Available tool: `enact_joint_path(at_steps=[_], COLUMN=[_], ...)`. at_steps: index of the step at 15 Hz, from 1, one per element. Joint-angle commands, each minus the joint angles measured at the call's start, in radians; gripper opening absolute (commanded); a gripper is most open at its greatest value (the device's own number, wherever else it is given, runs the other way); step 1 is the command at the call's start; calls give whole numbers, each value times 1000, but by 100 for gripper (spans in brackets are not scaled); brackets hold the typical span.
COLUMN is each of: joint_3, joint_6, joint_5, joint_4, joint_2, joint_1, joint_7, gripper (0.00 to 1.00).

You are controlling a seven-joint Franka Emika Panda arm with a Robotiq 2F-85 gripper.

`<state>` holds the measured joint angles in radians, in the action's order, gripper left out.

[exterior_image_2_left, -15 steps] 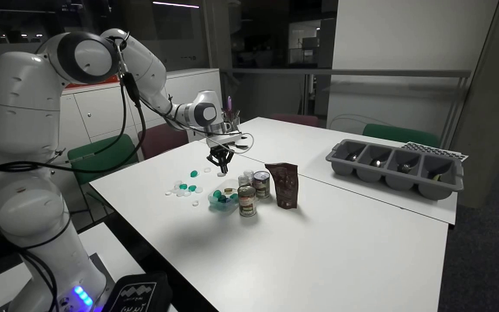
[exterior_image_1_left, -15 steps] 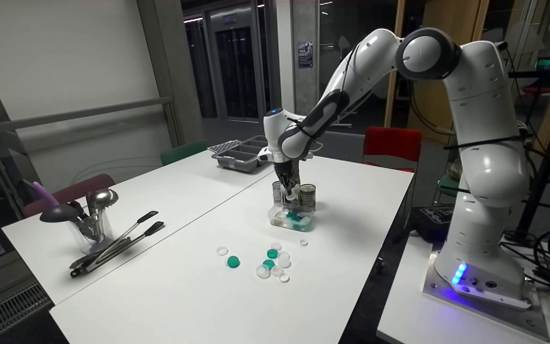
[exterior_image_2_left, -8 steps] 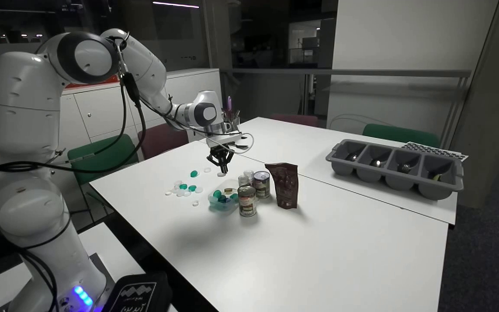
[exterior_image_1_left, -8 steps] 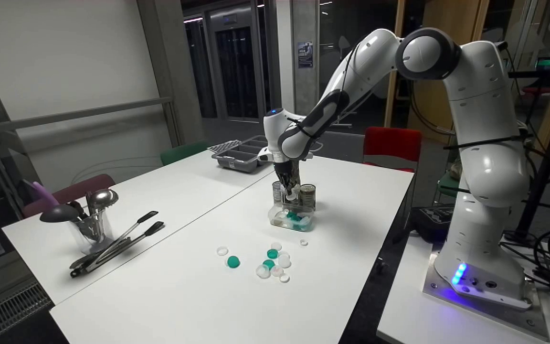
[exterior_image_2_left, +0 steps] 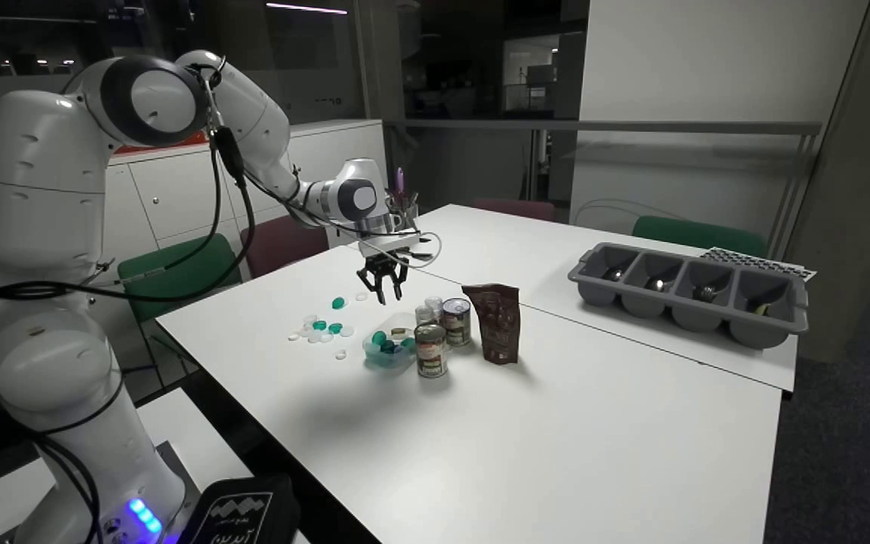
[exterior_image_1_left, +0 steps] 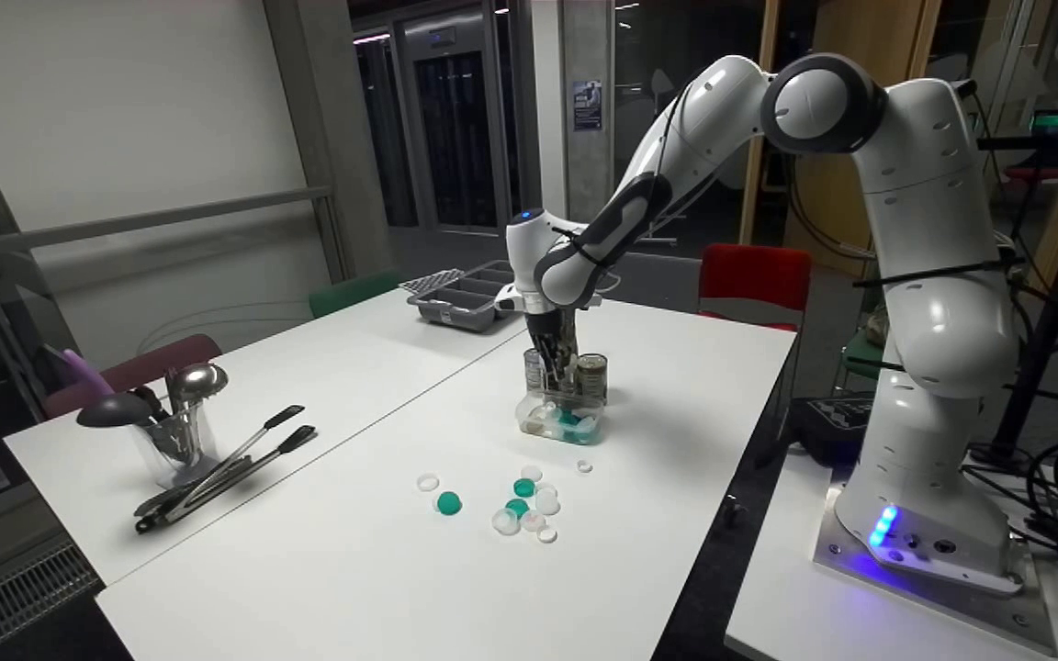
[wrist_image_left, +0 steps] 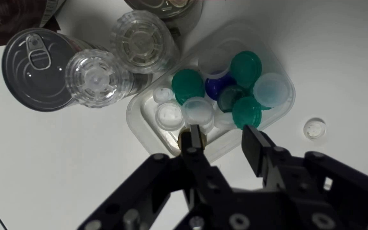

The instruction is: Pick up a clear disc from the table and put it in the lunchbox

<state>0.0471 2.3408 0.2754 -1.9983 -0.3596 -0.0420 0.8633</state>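
The lunchbox [wrist_image_left: 150,145] is a clear plastic box on the white table, holding clear, green and dark blue discs or caps. It also shows in both exterior views [exterior_image_1_left: 529,428] [exterior_image_2_left: 376,360]. My gripper [wrist_image_left: 221,131] is above the lunchbox's edge with its fingers apart and nothing between them; it is open in an exterior view [exterior_image_2_left: 391,298] too. A clear disc [wrist_image_left: 198,111] lies on top of others in the lunchbox, near the left finger. A small clear disc [wrist_image_left: 315,129] lies on the table beside the box. More clear discs [exterior_image_1_left: 506,521] lie on the table with green ones.
Cans [exterior_image_2_left: 431,351], clear-topped grinders [wrist_image_left: 141,41] and a brown pouch [exterior_image_2_left: 497,323] stand close beside the lunchbox. A grey cutlery tray [exterior_image_2_left: 688,264] stands at the far side. Tongs [exterior_image_1_left: 226,473] and a utensil cup [exterior_image_1_left: 175,450] are at the other end.
The gripper's fingers have opened. The clear disc held between them earlier is gone from the fingers. The arm has hardly moved.
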Motion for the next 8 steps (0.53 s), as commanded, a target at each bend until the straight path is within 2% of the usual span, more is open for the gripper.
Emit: enact_joint_path(at_steps=[1,3,4,5,8], joint_3=[6,7,29,69,167], joint_6=[-23,-48,-60,-82,-127], joint_5=[31,61,39,-31,-212], joint_4=[-2,-4,-9,-14,-25], joint_2=[13,28,41,57,101], joint_1=[-2,-23,-21,-7,7], joint_7=[-27,-44,-11,55,202], gripper=[73,88,95,100,100])
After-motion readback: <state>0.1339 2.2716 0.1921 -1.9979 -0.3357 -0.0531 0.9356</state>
